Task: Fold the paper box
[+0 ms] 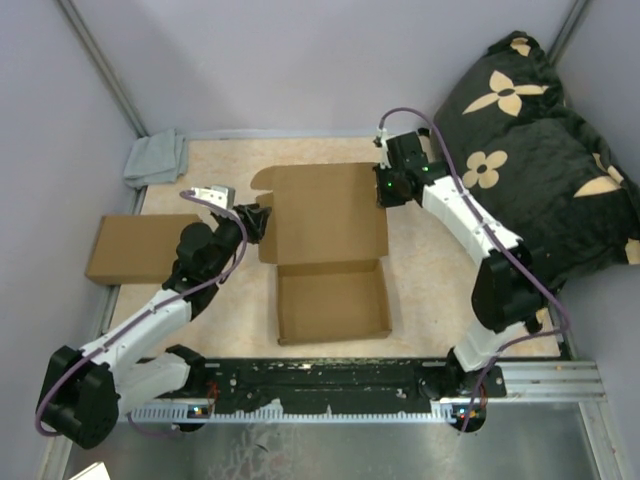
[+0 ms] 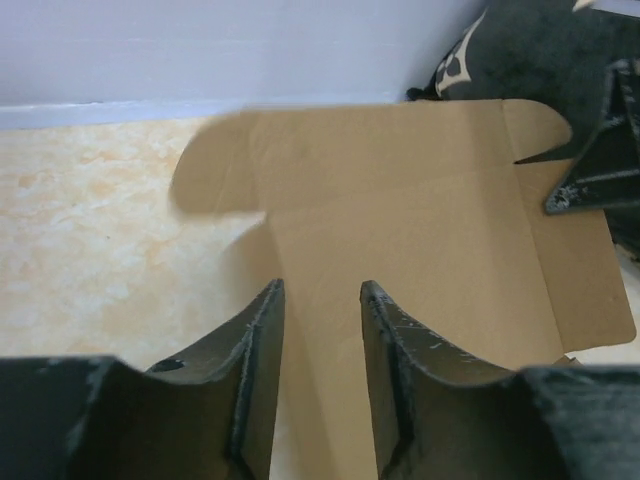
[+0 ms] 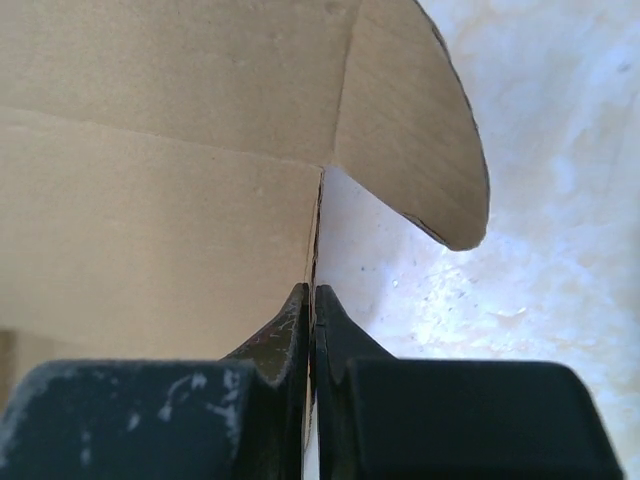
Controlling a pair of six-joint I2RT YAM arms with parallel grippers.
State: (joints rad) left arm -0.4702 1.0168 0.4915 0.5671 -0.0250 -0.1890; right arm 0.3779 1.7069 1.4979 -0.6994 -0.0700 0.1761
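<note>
The paper box (image 1: 325, 215) lies in the middle of the table, its flat lid panel toward the back and its shallow tray (image 1: 333, 300) toward the front. My left gripper (image 1: 258, 222) is at the lid's left edge. In the left wrist view it (image 2: 320, 292) stands open, and the edge of the brown cardboard (image 2: 420, 220) runs under the gap between its fingers. My right gripper (image 1: 384, 188) is at the lid's right edge. The right wrist view shows it (image 3: 312, 292) shut on the thin edge of the cardboard (image 3: 160, 220), just below a rounded flap (image 3: 410, 130) that stands up.
A second flat brown cardboard box (image 1: 140, 247) lies at the left edge of the table. A grey cloth (image 1: 155, 157) sits at the back left corner. A black cushion with a beige flower pattern (image 1: 540, 150) fills the back right. The arms' metal rail (image 1: 330, 385) runs along the near edge.
</note>
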